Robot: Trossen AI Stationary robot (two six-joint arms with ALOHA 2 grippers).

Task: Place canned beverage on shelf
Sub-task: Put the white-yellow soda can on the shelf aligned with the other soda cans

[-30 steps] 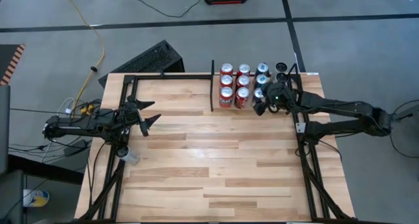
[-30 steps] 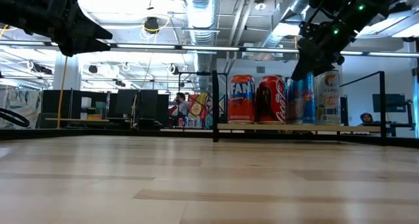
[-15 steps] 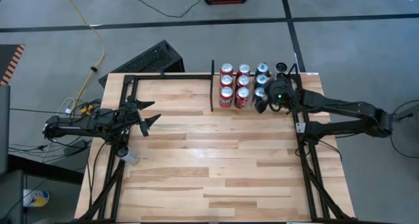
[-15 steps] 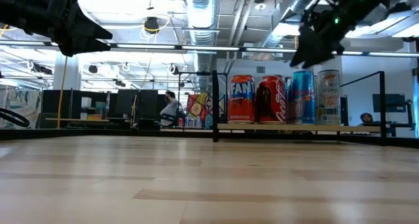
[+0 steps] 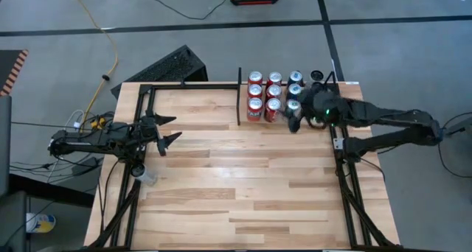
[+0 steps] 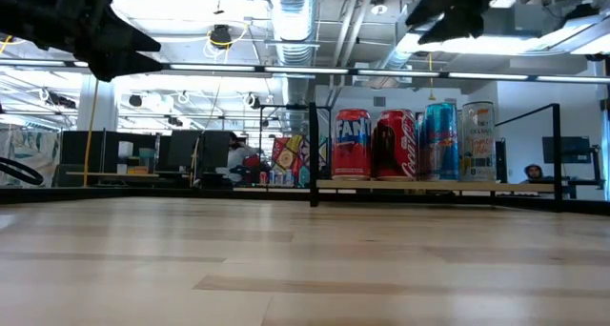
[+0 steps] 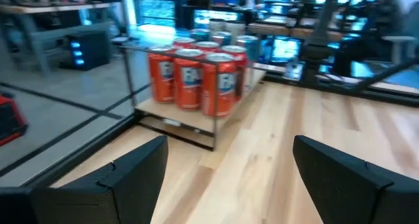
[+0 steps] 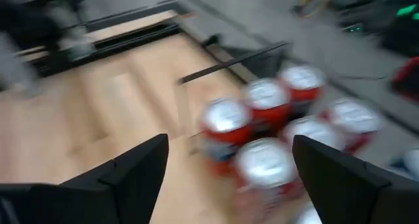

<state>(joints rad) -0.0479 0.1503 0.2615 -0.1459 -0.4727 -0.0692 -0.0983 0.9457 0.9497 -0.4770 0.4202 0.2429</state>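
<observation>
Right arm's dark two-finger pincer [image 5: 297, 120] hangs raised just above the front edge of the shelf, fingers spread wide & holding nothing; the blue-and-silver canned beverage [image 6: 440, 141] stands upright in the front row of the light butcher-block wood shelf [image 6: 429, 184], beside the red cola can [image 6: 395, 144] & the orange soda can [image 6: 352, 143], so placing looks done. Left pincer [image 5: 165, 130] waits open over the worktop [image 5: 243, 186], well apart. The thin black divider bar [image 5: 239, 97] & black tube frame [image 5: 344, 156] hem the bay, so exit is up & back.
</observation>
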